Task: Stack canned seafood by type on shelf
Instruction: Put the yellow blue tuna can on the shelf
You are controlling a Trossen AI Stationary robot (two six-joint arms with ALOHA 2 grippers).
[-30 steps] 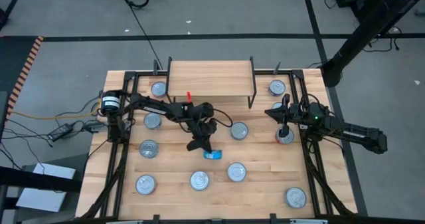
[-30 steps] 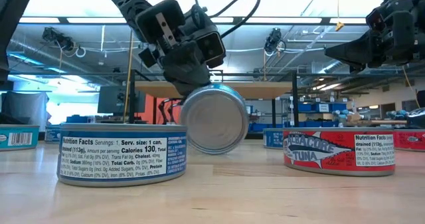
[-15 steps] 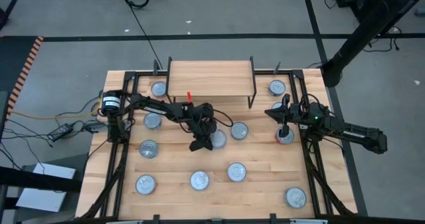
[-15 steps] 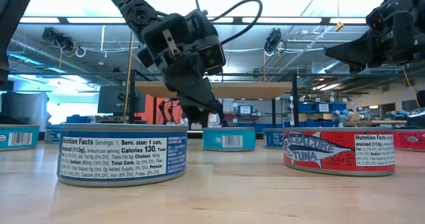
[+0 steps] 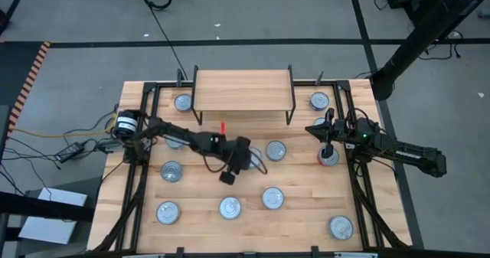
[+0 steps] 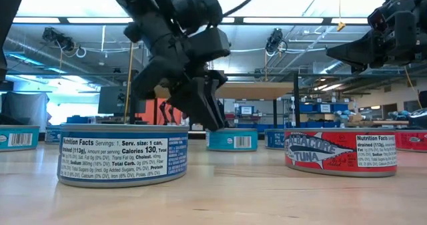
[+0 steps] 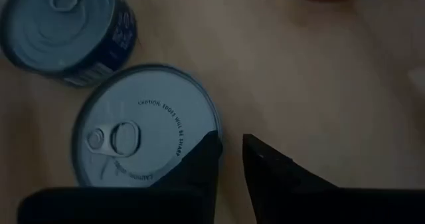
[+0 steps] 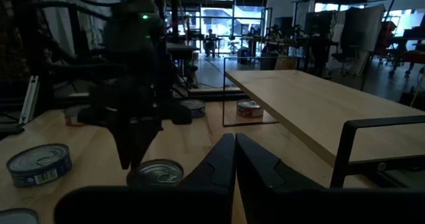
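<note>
Wood slat table [image 5: 306, 212] w/ black frame rails. Shelf [image 5: 243, 87] sits at the far edge, centre, plank top bare. Silver-topped tins are scattered flat over the table, none stacked; one [image 5: 182, 102] by the shelf's left leg, one [image 5: 319, 100] off its right. Low view: blue-label tin [image 6: 122, 154] up close, red tuna tin [image 6: 341, 152] beside it, teal tin [image 6: 231, 139] behind. Left gripper [image 5: 230, 175] mid-table, fingers a narrow gap apart, pinching nothing, one tip over a tin [image 7: 147, 125]. Right gripper [image 5: 328, 149] waits at right edge above a red tin [image 5: 328, 158], fingers pressed together.
</note>
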